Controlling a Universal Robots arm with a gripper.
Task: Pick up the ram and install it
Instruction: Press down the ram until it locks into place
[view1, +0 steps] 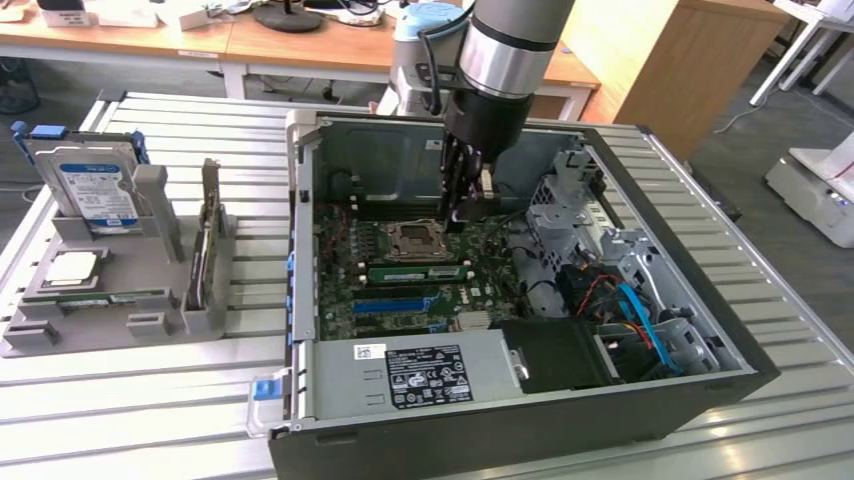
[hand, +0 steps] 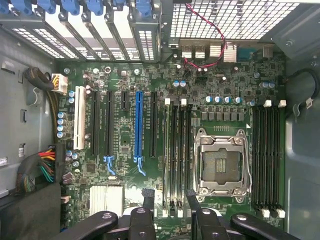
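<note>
The ram (view1: 418, 270), a long narrow green stick, sits on edge in a memory slot on the motherboard (view1: 400, 300), just on the near side of the bare CPU socket (view1: 414, 238). My gripper (view1: 467, 212) hangs inside the open computer case, over the board beside the socket and a little above the ram. Its jaws are open and hold nothing. In the wrist view my gripper (hand: 169, 197) points down at the row of dark memory slots (hand: 177, 155) next to the CPU socket (hand: 221, 162), with one black fingertip (hand: 192, 196) on either side of the row.
The case (view1: 320, 200) has high walls, a power supply (view1: 414, 375) at its near end and a drive cage with cables (view1: 601, 260) on the exterior view's right. A grey holder (view1: 80, 320) on the left carries a hard drive (view1: 91, 190), a CPU (view1: 70, 268) and an upright card (view1: 207, 250).
</note>
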